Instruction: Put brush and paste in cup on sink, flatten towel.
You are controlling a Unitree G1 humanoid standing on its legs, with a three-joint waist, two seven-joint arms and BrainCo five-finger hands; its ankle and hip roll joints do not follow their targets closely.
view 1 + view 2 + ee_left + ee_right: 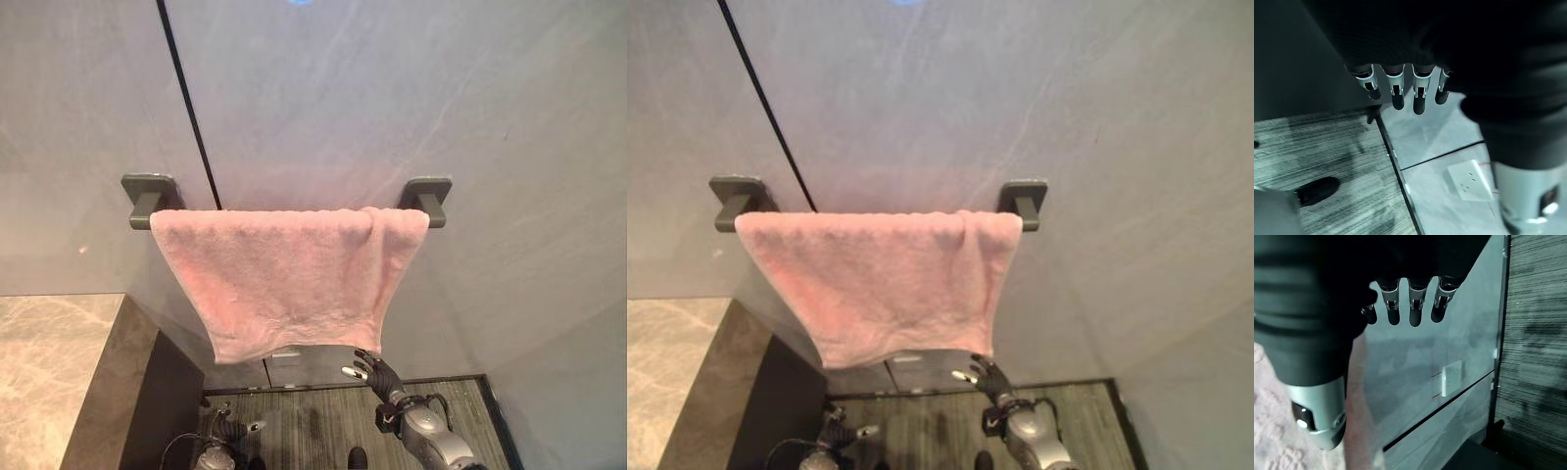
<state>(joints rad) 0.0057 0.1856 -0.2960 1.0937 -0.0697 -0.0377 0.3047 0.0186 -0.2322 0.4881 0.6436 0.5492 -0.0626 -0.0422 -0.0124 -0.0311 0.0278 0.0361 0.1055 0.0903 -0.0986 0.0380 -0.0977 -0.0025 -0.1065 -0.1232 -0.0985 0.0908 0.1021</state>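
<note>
A pink towel (289, 274) hangs over a grey wall rail between two brackets (150, 196) (427, 196). Its right end is a little bunched into a fold, and its left side edge slants inward toward the bottom. My right hand (377, 374) is just below the towel's lower right corner, open, with nothing in it. The right wrist view shows its straight fingers (1415, 308) with the towel (1273, 445) close beside the thumb. My left hand (230, 429) hangs low near the floor, open and empty, fingers (1419, 93) straight.
A marble-topped counter (49, 372) with a dark side panel stands at the lower left. Grey striped flooring (323, 421) lies below the towel. A white wall socket (1469, 180) sits low on the grey wall.
</note>
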